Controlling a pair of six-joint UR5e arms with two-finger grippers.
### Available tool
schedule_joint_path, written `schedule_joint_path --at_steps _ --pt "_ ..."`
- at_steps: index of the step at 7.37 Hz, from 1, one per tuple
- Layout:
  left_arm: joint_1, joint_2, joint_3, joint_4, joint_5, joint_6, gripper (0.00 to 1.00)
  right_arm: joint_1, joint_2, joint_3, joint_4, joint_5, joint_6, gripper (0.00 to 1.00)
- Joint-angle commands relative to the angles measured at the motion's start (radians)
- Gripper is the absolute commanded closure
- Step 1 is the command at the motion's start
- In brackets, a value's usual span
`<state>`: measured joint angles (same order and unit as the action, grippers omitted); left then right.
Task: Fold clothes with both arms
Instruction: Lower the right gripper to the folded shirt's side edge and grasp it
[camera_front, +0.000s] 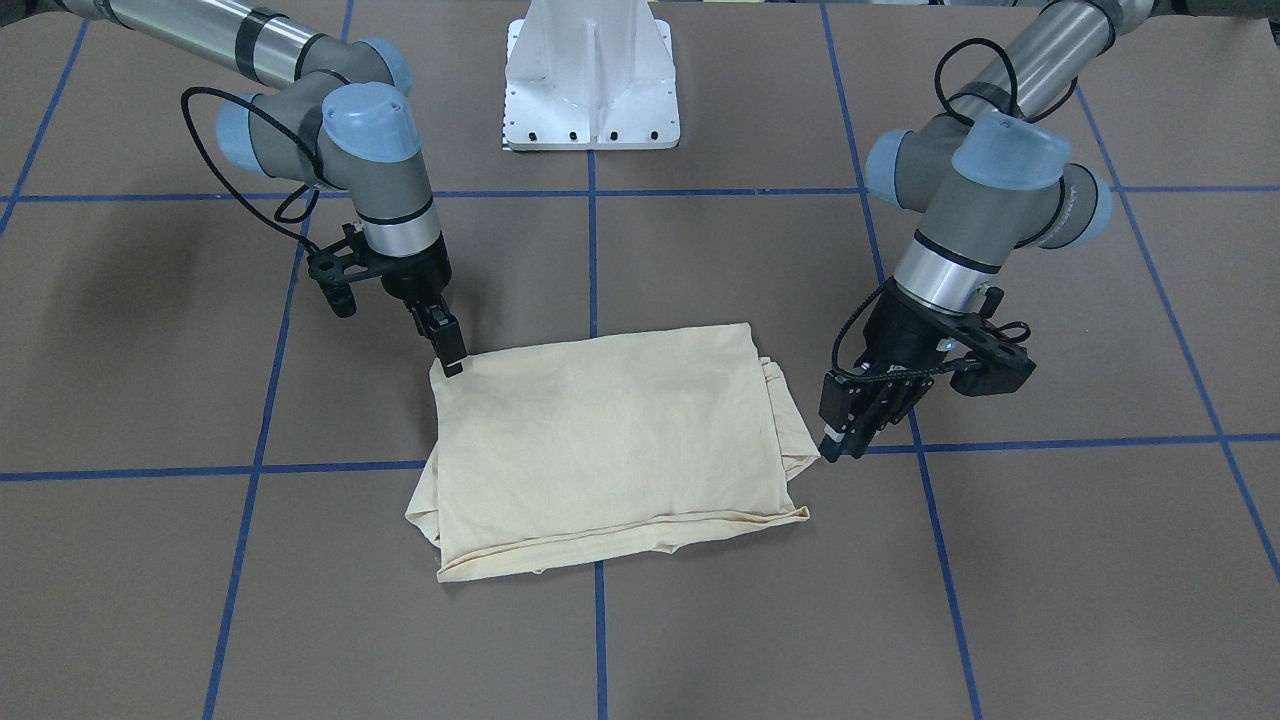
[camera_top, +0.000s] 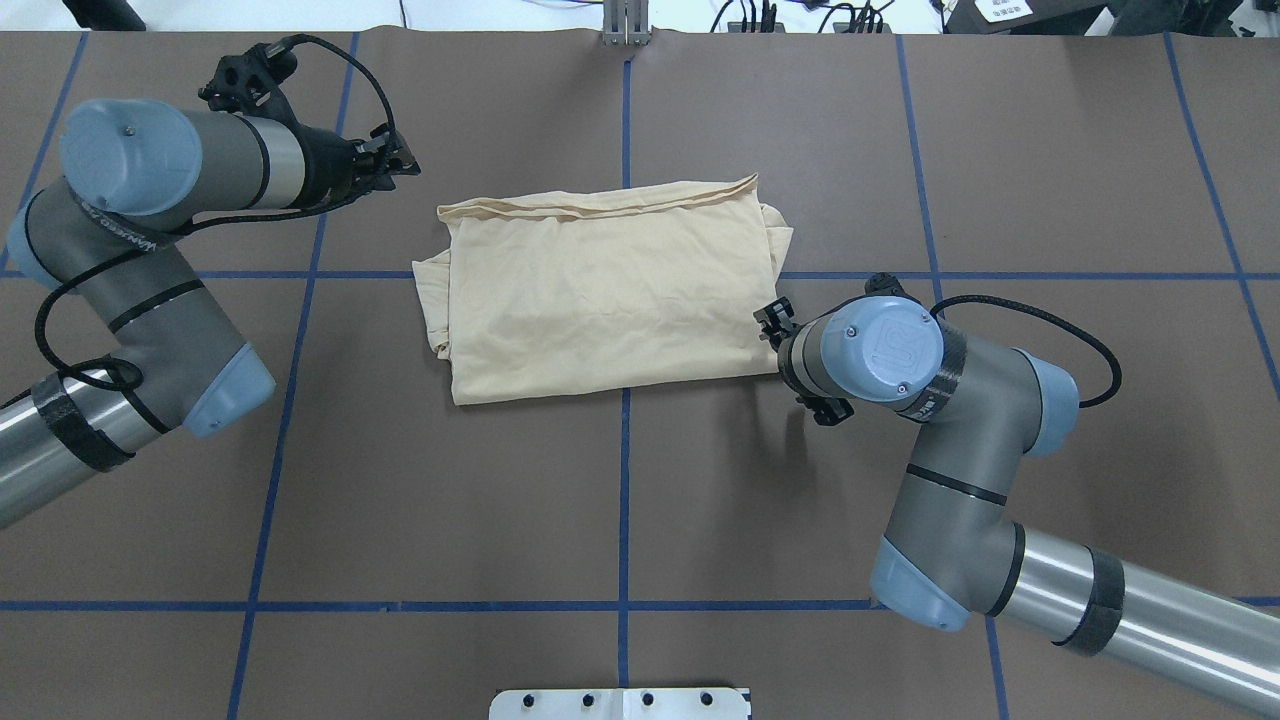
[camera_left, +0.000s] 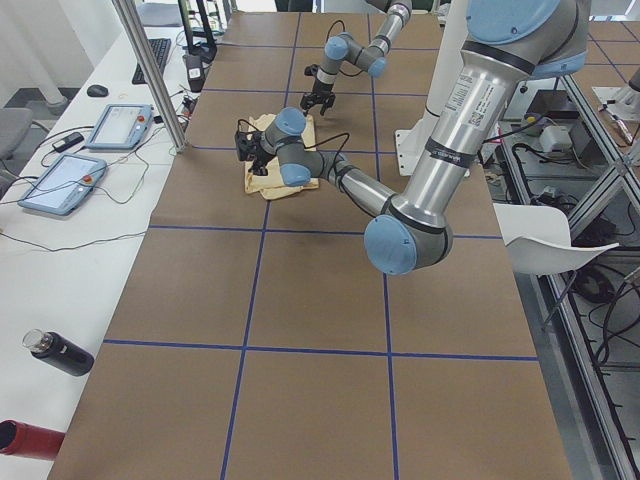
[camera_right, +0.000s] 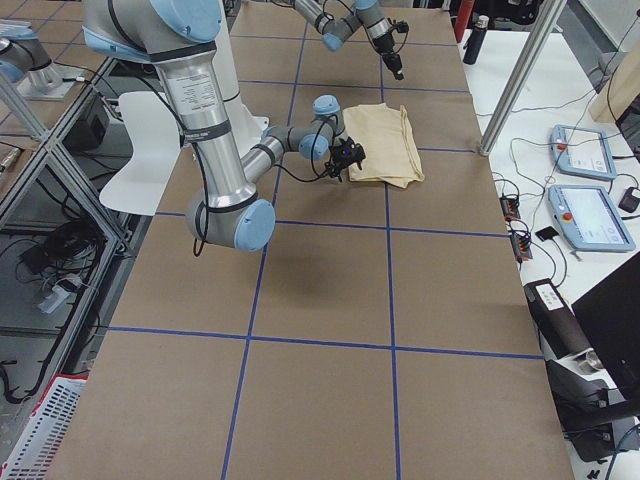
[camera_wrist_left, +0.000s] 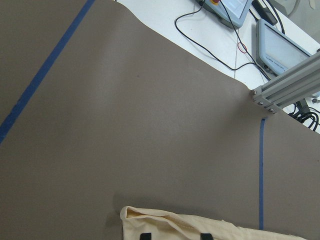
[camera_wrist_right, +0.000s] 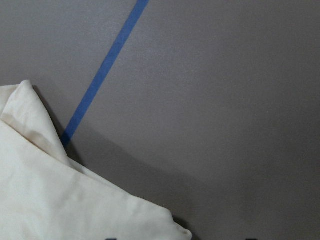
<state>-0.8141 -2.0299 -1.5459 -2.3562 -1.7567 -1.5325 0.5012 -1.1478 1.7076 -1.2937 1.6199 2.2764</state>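
The clothes are one pale cream-yellow shirt (camera_front: 610, 440) (camera_top: 600, 300), folded into a rough rectangle at the table's middle, its print hidden. My left gripper (camera_front: 838, 440) (camera_top: 398, 165) hovers beside the shirt's far corner on my left. The left wrist view shows its two fingertips (camera_wrist_left: 145, 236) apart over the cloth edge (camera_wrist_left: 175, 227), so it is open. My right gripper (camera_front: 452, 362) points down at the shirt's near corner on my right, its tip at the fabric. In the right wrist view that corner (camera_wrist_right: 50, 200) lies between widely spread tips. In the overhead view the right gripper's fingers show on either side of its wrist.
The brown table cover carries a grid of blue tape lines (camera_front: 592, 250). The white pedestal base (camera_front: 590, 80) stands at the robot's edge. Beyond the far edge are an aluminium post (camera_wrist_left: 285, 87), two control pendants (camera_left: 120, 125) and a bottle (camera_left: 60, 352).
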Motion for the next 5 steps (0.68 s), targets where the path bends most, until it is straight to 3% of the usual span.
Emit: schedule_joint_path --at_steps 1,5 --pt "0.001 0.000 -0.002 0.000 0.000 0.000 0.56 0.013 0.002 -0.006 -0.001 0.000 -0.012 0.11" --pt "0.006 0.000 0.000 0.000 -0.001 0.000 0.56 0.010 0.008 -0.009 -0.003 0.000 -0.012 0.11"
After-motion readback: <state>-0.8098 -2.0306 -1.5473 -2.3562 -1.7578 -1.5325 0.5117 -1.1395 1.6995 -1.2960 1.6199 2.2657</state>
